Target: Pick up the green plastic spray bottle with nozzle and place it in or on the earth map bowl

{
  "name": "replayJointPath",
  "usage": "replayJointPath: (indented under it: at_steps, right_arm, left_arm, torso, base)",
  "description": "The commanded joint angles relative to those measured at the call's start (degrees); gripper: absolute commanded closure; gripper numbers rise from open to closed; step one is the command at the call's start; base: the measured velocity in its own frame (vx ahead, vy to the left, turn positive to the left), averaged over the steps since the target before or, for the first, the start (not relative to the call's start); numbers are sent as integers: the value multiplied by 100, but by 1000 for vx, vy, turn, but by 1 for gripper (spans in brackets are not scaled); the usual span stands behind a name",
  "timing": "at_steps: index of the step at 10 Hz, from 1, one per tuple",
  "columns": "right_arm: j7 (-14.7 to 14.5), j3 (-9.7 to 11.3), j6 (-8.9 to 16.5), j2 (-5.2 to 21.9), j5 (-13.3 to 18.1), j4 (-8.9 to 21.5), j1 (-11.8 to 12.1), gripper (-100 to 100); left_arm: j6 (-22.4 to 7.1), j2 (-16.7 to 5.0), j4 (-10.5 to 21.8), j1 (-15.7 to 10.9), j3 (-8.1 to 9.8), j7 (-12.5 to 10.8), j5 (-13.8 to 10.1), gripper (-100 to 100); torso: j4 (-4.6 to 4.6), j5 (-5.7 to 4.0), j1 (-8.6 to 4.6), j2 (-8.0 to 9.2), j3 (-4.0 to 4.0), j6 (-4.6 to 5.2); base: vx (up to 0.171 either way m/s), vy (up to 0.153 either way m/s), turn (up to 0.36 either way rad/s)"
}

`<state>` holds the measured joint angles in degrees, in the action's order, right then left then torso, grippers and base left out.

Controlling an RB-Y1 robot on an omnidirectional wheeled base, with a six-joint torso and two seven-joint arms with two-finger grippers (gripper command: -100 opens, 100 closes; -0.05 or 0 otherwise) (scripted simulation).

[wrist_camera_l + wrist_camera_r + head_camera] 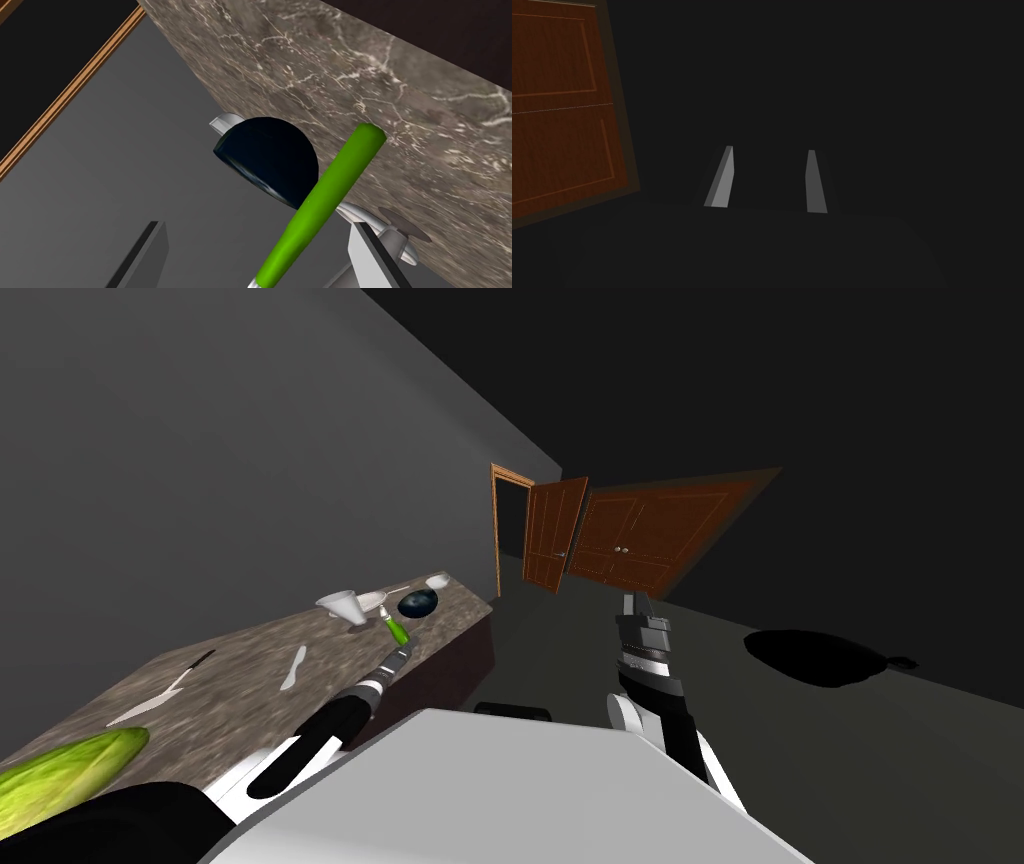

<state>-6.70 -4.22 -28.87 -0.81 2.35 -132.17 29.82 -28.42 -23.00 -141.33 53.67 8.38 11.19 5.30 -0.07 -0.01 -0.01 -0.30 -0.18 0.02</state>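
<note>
**Item 1, left gripper** [393,656]: I am seeing it reaching out over the marbled worktop [250,668] towards the far end. In the left wrist view its two blades are standing wide apart, unclenched. Their tips are showing, but their bases are running off the picture.

**Item 2, green spray bottle** [320,200]: it is upright between the blades, and neither blade is visibly touching it. Its far end is showing against the worktop. Its whitish nozzle end is being cut off at the picture's border, so I cannot tell what is carrying it.

**Item 3, dark blue bowl** [265,155]: it is sitting at the worktop's far edge, and the bottle is crossing in front of its rim. Its map pattern is hard to make out.

**Item 4, small white dish** [225,122]: it is peeping out from behind the bowl, mostly hidden.

**Item 5, white funnel-like piece** [342,606]: it is standing near the bowl.

**Item 6, knife** [160,688], **white utensil** [292,668] and **leafy green vegetable** [70,773]: all three are lying towards the near end. The vegetable is being cut off at the picture's border.

**Item 7, right gripper** [770,148]: it is hanging off the worktop, blades parted, grasping nothing, and facing brown panelled doors [562,100].
</note>
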Motion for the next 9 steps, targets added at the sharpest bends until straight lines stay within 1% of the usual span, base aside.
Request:
replayJointPath:
  at_steps: [1,2,3,4,5,7,8,9]
  right_arm:
    - [0,0,0,0,0,0,0,0]
    - [0,0,0,0,0,0,0,0]
    - [0,0,0,0,0,0,1,0]
    - [0,0,0,0,0,0,0,0]
    - [0,0,0,0,0,0,1,0]
    - [0,0,0,0,0,0,0,0]
    - [0,0,0,0,0,0,1,0]
    - [0,0,0,0,0,0,0,0]
  left_arm:
    - [-286,-81,11,81,100,117,35,-100]
    - [-444,-135,6,174,180,223,75,-100]
    - [-540,-135,6,174,180,223,75,-100]
    - [-728,-188,-1,262,258,328,113,-100]
    - [-760,-188,-1,262,258,328,113,-100]
    - [-1125,-288,-20,426,409,531,187,-100]
    - [-1172,-288,-20,426,409,531,187,-100]
    - [-1361,-338,-33,500,480,626,221,-100]
  torso:
    - [0,0,0,0,0,0]
    - [-1,0,-2,-6,-3,0]
    - [-4,1,3,-22,-12,-1]
    - [-4,1,5,-18,-11,0]
    - [-3,1,5,-13,-8,-1]
    - [-2,0,-1,-8,-4,0]
    - [-4,-1,-2,-19,-10,-1]
    - [-3,0,0,-13,-8,1]
  base:
    - [95,-16,33]
    - [153,2,51]
    - [122,2,14]
    - [104,0,25]
    - [84,-7,15]
    - [120,-16,34]
    - [108,-10,20]
    - [99,-13,22]
